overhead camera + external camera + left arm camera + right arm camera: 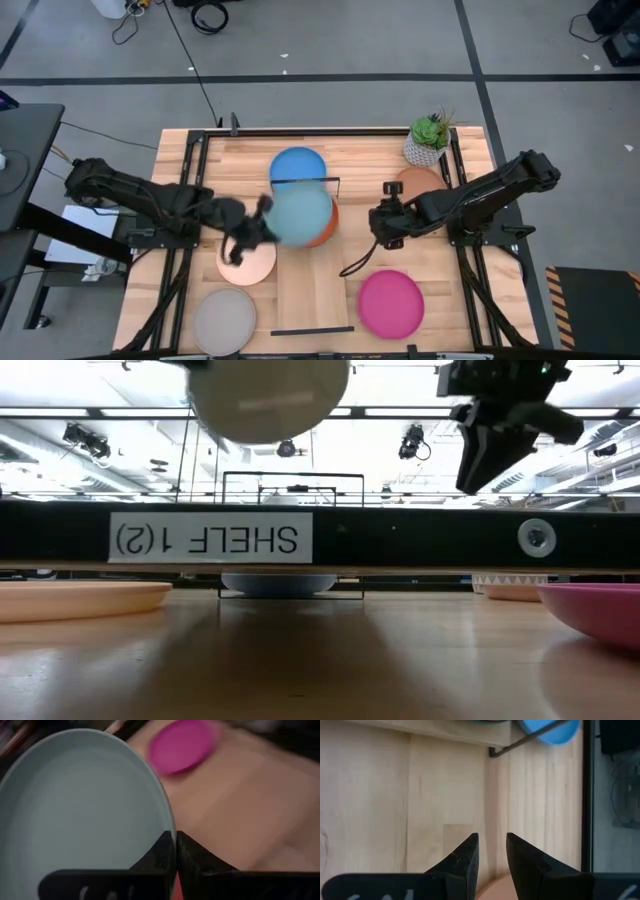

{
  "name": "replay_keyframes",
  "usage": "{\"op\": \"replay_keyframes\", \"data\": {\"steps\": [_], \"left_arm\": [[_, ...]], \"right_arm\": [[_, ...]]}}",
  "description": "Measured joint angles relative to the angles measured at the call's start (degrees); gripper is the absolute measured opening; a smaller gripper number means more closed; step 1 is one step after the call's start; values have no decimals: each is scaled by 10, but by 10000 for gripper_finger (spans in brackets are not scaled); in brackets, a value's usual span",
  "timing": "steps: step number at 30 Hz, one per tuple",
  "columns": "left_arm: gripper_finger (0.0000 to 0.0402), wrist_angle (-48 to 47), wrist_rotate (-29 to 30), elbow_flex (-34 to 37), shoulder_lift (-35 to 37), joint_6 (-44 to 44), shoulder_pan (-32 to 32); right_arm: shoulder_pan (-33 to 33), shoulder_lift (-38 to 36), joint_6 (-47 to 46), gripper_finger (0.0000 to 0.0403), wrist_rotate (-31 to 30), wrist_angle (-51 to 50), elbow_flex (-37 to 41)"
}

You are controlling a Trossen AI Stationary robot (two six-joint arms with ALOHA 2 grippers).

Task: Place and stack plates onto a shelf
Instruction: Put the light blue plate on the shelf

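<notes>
My left gripper (262, 222) is shut on the light teal plate (300, 213), which hangs in the air over the light-wood shelf (313, 290). An orange plate (329, 232) peeks out from beneath it on the shelf. The blue plate (297, 164) lies at the shelf's far end. A tan plate (247, 260) sits below my left gripper, the grey plate (225, 318) at the near left and the magenta plate (391, 303) at the near right. My right gripper (383, 226) hovers open to the right of the shelf, holding nothing. My left gripper pinches the light teal plate's rim (169, 827) between its two fingers (161, 851), one on the upper face and one beneath. It comes in from the table's left. The plate is lifted clear of the shelf, and the low view shows its underside (268, 395) high up.
A potted green plant (430, 138) stands at the far right corner, with another tan plate (420, 183) beside it. Black wire frames (305, 181) mark the shelf's short ends. Bare plank shows on the shelf's near half.
</notes>
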State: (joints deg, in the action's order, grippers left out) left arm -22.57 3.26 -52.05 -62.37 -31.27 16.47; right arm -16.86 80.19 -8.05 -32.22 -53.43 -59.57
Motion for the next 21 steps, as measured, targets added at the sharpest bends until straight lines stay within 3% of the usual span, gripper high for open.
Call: {"op": "replay_keyframes", "data": {"steps": [6, 12, 21], "left_arm": [[20, 5, -28, 0, -46, -16, 75], [18, 19, -57, 0, -135, 9, 96], [18, 48, -85, 0, -202, 7, 131]], "right_arm": [[0, -43, -10, 105, -3, 0, 0], [0, -62, -9, 105, -13, -1, 0], [0, -64, -8, 105, -12, -4, 0]]}}
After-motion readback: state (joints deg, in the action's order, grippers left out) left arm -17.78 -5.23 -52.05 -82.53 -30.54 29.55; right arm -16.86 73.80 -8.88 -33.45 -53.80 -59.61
